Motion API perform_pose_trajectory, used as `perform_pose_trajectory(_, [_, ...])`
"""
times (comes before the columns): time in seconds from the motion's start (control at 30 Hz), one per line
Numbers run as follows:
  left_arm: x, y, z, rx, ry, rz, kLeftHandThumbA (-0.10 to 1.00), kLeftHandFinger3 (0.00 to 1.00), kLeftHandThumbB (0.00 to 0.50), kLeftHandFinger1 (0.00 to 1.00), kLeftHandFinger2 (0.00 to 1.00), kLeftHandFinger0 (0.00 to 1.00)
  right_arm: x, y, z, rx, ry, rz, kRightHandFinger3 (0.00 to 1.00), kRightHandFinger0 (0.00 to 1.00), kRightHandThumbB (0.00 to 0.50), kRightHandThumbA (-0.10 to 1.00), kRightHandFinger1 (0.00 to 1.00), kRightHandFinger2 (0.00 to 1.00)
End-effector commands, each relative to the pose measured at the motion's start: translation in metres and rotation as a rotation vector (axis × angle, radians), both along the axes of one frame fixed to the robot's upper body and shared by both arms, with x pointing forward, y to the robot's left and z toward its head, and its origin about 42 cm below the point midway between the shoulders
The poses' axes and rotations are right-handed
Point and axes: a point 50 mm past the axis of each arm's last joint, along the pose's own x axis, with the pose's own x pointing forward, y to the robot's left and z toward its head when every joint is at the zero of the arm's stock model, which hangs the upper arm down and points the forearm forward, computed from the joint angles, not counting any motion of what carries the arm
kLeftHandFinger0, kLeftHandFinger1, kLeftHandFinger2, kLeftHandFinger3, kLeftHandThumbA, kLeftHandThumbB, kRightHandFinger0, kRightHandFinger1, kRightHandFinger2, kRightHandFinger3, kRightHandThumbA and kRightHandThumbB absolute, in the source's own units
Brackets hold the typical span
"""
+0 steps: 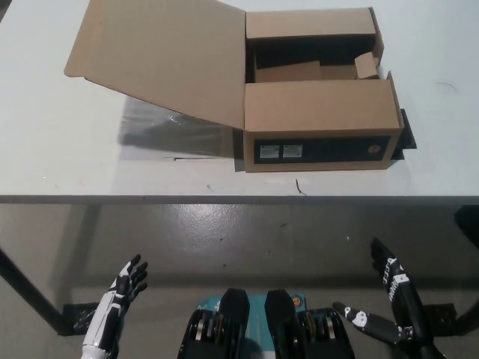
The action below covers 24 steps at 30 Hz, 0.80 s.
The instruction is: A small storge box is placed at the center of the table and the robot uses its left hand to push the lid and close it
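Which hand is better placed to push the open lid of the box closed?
The left hand. The lid lies open toward the robot's left of the box, on that hand's side. The right hand hangs low at the far side. Both are open, below the table.

A single head camera looks steeply down from above and behind both robot hands, the white left robot hand and black right robot hand low and near, the surface beyond them filling the upper frame.
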Motion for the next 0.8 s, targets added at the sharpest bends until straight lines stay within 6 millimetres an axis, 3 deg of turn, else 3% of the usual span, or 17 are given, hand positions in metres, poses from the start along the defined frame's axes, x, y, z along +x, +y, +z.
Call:
perform_pose_trajectory(0.0, [0.003, 0.002, 0.017, -0.017, -0.105, -0.027, 1.0, 1.0, 0.389, 1.0, 1.0, 1.0, 0.006, -0.001, 0.011, 0.003, -0.094, 0.028, 1.0, 1.0, 0.321, 1.0, 1.0, 1.0])
perform_pose_trajectory(0.3, [-0.003, -0.001, 0.019, -0.026, -0.114, -0.041, 1.0, 1.0, 0.394, 1.0, 1.0, 1.0, 0.002, -0.001, 0.008, 0.008, -0.081, 0.032, 1.0, 1.0, 0.306, 1.0, 1.0, 1.0])
perform_pose_trajectory(0.5, [-0.018, 0.0, 0.01, -0.034, -0.083, -0.023, 1.0, 1.0, 0.385, 1.0, 1.0, 1.0, -0.008, -0.003, 0.002, 0.024, -0.059, 0.04, 1.0, 1.0, 0.304, 1.0, 1.0, 1.0])
perform_pose_trajectory(0.63, [-0.015, 0.002, 0.009, -0.035, -0.078, -0.023, 1.0, 1.0, 0.43, 1.0, 1.0, 1.0, -0.004, -0.002, 0.004, 0.013, -0.065, 0.043, 1.0, 1.0, 0.299, 1.0, 1.0, 1.0])
perform_pose_trajectory(0.77, [-0.02, 0.003, 0.005, -0.022, -0.06, -0.023, 1.0, 1.0, 0.42, 1.0, 1.0, 1.0, -0.01, -0.001, 0.0, -0.001, -0.053, 0.032, 1.0, 1.0, 0.308, 1.0, 1.0, 1.0])
